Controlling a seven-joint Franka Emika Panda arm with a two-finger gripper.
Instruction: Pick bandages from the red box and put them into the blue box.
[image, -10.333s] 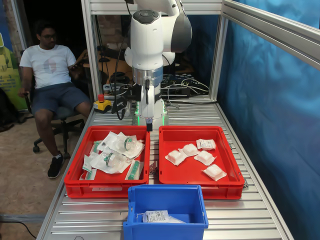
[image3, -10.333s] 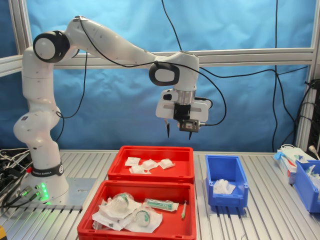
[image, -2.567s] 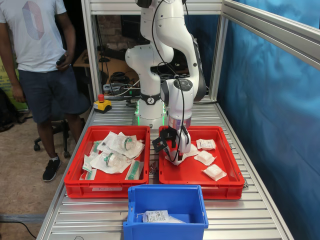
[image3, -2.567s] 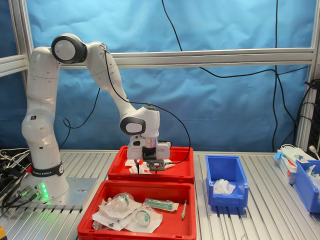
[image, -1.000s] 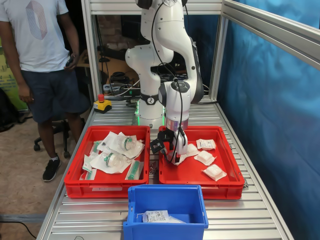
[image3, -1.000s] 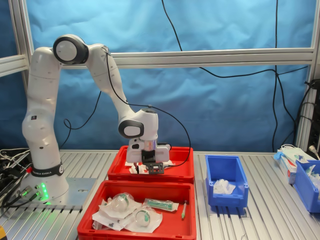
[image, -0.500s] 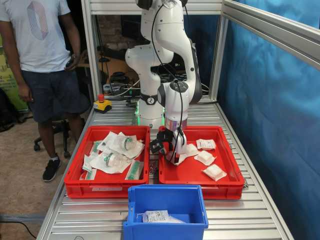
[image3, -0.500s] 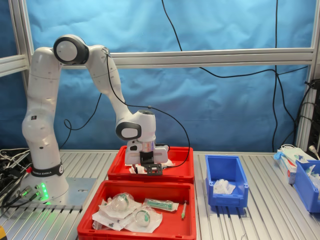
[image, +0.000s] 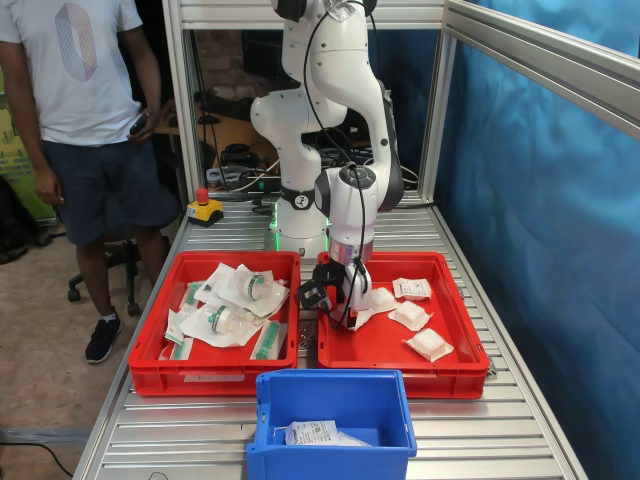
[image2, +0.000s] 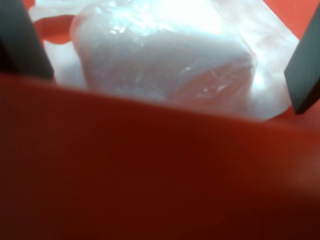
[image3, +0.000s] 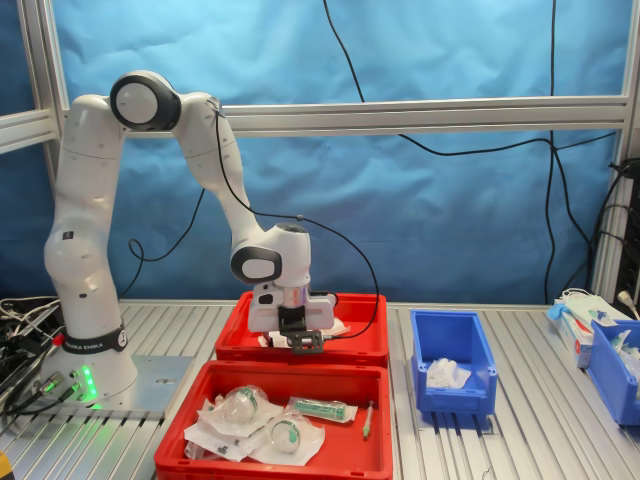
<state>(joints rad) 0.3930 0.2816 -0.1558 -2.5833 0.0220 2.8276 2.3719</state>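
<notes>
The red box (image: 400, 376) (image3: 350, 352) holds several small white bandages (image: 411, 316). My gripper (image: 347, 312) (image3: 286, 338) hangs low inside it, near the wall beside the other red crate. In the wrist view the gripper (image2: 165, 90) is open, with its dark fingers (image2: 22, 42) spread on either side of one puffy white bandage (image2: 165, 60). A blurred red wall (image2: 150, 175) fills the foreground there. The blue box (image: 335, 378) (image3: 455, 402) holds white packets (image: 312, 433).
A twin red crate (image: 215, 378) (image3: 270, 452) holds clear pouches with green-marked rolls (image: 235, 300). A person (image: 80, 100) stands beyond the table at the first exterior view's left. Another blue bin (image3: 615, 372) and a white carton (image3: 583, 318) sit at the second exterior view's right.
Over the last second the gripper has shifted slightly toward the first exterior view's left, staying low in the red box. Ten seconds ago it hung high above the crates.
</notes>
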